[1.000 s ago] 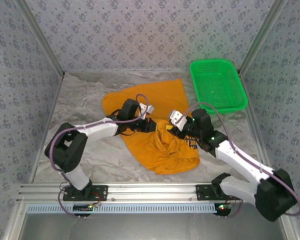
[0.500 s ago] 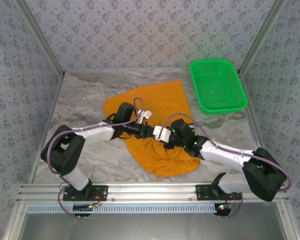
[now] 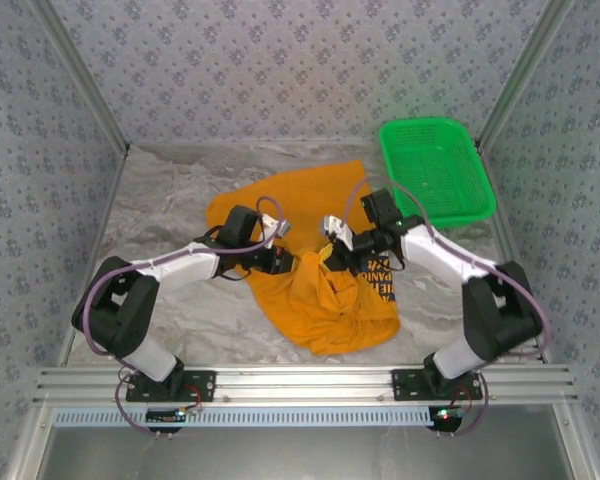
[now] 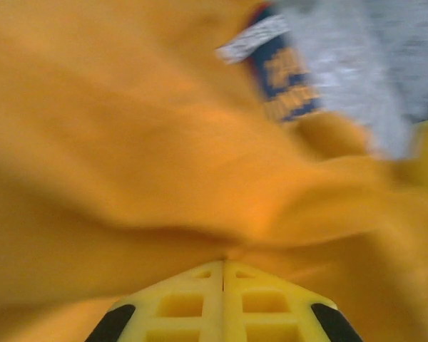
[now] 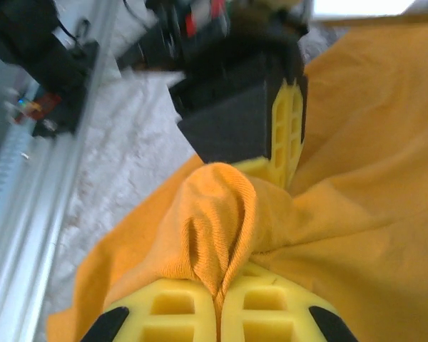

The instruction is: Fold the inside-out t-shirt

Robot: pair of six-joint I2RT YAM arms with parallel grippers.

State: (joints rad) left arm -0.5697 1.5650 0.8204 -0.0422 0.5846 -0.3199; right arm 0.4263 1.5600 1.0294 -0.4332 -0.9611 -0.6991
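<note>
The orange t-shirt (image 3: 325,300) lies bunched in the middle of the table, with part of its dark blue and white print (image 3: 382,282) showing on the right side. My left gripper (image 3: 298,263) and right gripper (image 3: 326,260) face each other a few centimetres apart, with the shirt's raised middle between them. In the left wrist view the yellow fingers (image 4: 185,303) are pressed together on a pinch of orange cloth, and the print (image 4: 285,85) shows beyond. In the right wrist view my right gripper (image 5: 217,293) is shut on a ribbed fold of the t-shirt (image 5: 221,214), with the left gripper's finger (image 5: 288,135) just behind it.
A green mesh basket (image 3: 470,185) stands at the back right, close behind the right arm's elbow. Patterned walls close in the table on three sides. An aluminium rail (image 3: 300,382) runs along the near edge by the arm bases.
The right gripper has closed on a fold of the shirt beside the left gripper. The right arm has swung back toward the basket, baring the print. The left gripper has stayed shut on the cloth.
</note>
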